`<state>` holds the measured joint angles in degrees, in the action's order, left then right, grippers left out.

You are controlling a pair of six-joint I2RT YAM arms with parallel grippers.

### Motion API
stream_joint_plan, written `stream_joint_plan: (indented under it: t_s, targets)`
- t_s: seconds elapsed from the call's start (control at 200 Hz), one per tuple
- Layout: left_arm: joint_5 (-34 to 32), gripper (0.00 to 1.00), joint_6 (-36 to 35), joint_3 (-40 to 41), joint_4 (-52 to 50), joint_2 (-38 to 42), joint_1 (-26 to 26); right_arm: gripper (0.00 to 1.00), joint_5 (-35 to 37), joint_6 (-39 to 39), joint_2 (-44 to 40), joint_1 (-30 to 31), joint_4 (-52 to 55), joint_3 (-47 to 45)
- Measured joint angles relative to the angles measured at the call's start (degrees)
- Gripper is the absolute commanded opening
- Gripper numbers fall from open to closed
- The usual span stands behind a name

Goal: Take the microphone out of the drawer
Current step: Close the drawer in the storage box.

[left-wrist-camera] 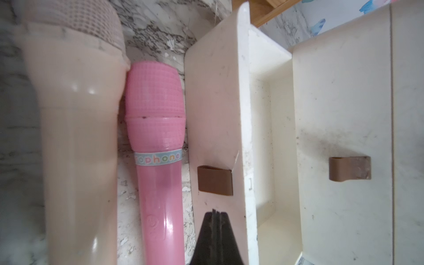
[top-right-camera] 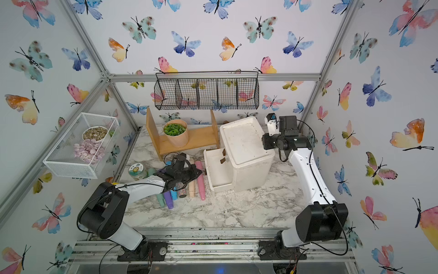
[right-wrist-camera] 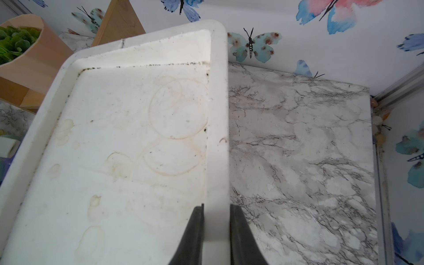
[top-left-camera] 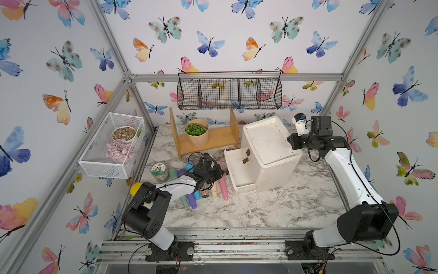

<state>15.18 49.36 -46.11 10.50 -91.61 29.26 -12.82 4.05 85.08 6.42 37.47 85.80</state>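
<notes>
Pink, the toy microphone lay on the marble bench just beside the open, seemingly empty drawer, so removal looked done, the left end effector clenched on nothing and the right end effector gripping the white cabinet by its top rim.

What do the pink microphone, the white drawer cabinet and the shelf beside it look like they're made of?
The pink microphone: glossy moulded plastic, judging by handle highlights and the moulded grid head. The white drawer cabinet: matte plastic, probably; smooth rounded rim, stained top. The shelf: pale unpainted wood, possibly bamboo; tan colour, flat boards.
</notes>
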Motion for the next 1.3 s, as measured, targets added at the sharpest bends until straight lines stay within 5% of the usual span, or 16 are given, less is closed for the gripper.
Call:
stream_joint_plan:
  t_s: [1.301]
  targets:
    - [9.6,0.0,5.4,-20.0,8.7,-22.9,7.9,0.06,-1.0,0.0,0.3,-0.4,-0.3,0.0]
